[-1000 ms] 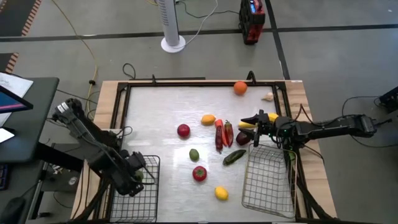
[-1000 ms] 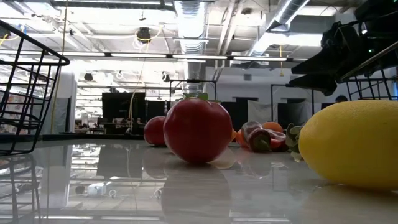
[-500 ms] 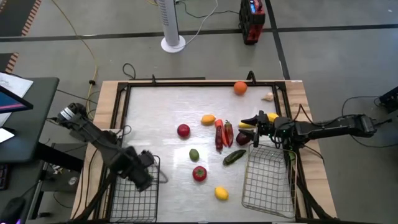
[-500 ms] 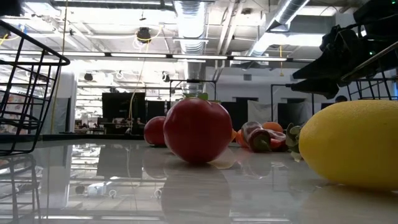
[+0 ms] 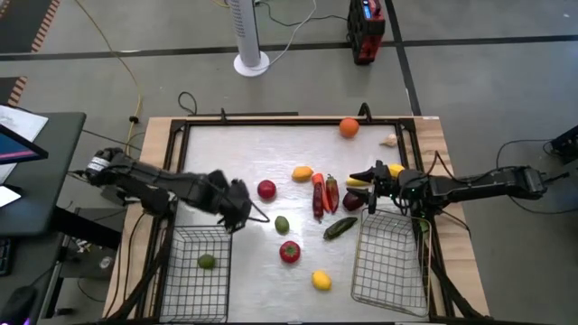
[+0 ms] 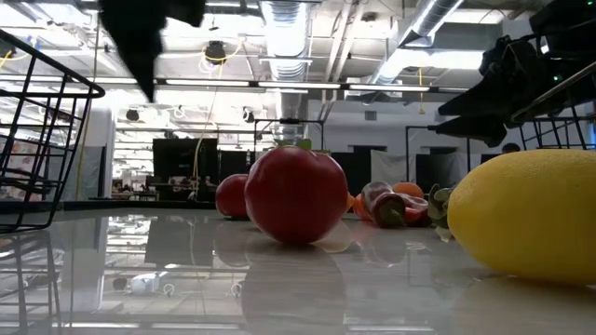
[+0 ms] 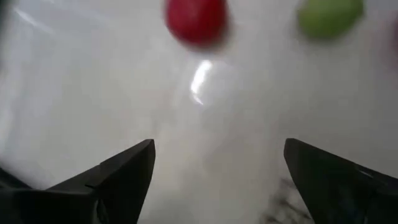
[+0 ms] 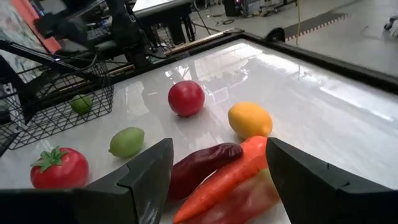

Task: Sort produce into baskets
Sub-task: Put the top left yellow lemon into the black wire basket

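Observation:
My left gripper (image 5: 244,215) hangs open over bare table between the left basket (image 5: 194,236) and a red apple (image 5: 266,190); its wrist view shows that apple (image 7: 196,18) and a lime (image 7: 329,15) ahead of the spread fingers. A second lime (image 5: 207,262) lies on the left basket's floor. My right gripper (image 5: 361,177) stays open and level at the right basket's (image 5: 390,262) far end, facing a carrot (image 8: 230,177), a red pepper (image 8: 249,199) and a dark red pepper (image 8: 199,163). The other produce lies loose on the table.
On the table lie an orange (image 5: 349,127), garlic (image 5: 388,140), a small lemon (image 5: 302,173), a cucumber (image 5: 340,227), a red tomato-like piece (image 5: 289,251) and a lemon (image 5: 321,280). A raised dark frame (image 5: 271,120) edges the table. Bare surface lies at the far left.
My left gripper has swung from above the left basket toward the table's far edge and its middle, turning as it went, and now hangs near the red apple. A lime now shows lying in the left basket where the gripper had stood.

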